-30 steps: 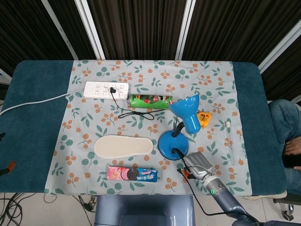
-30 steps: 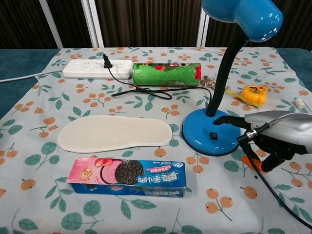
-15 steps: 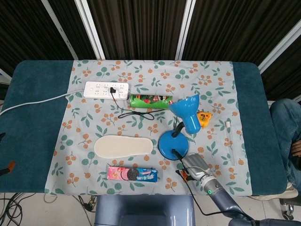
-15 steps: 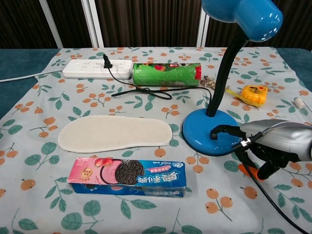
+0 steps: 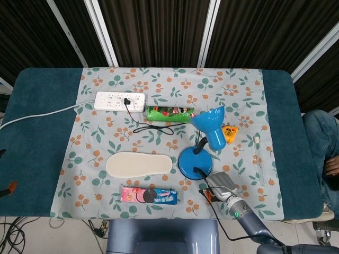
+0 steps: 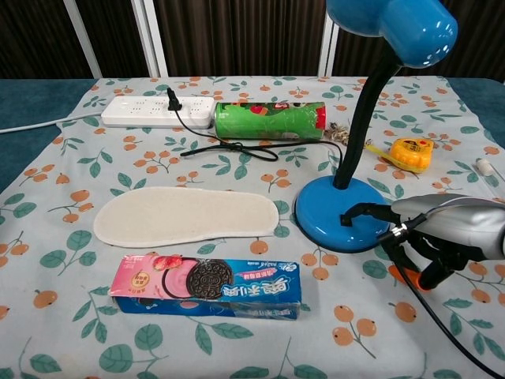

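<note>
A blue desk lamp stands right of centre, with its round base (image 6: 323,207) (image 5: 189,159) on the cloth and its shade (image 6: 394,28) (image 5: 212,125) bent forward. My right hand (image 6: 446,230) (image 5: 222,186) lies low just right of the base and holds nothing. One dark fingertip (image 6: 353,212) reaches onto the front of the base by the small black switch. The other fingers curl down toward the cloth. A black cable (image 6: 442,316) trails from the hand toward me. My left hand just shows at the left edge of the head view.
A cookie pack (image 6: 207,286) lies at the front, with a white insole (image 6: 185,217) behind it. Further back are a green chips can (image 6: 270,120) and a white power strip (image 6: 158,112) holding the lamp's plug. A yellow tape measure (image 6: 410,152) sits right of the lamp.
My right hand has sunk a little and drawn in. Its outstretched fingertip has come down from above the base's right side onto the base by the switch.
</note>
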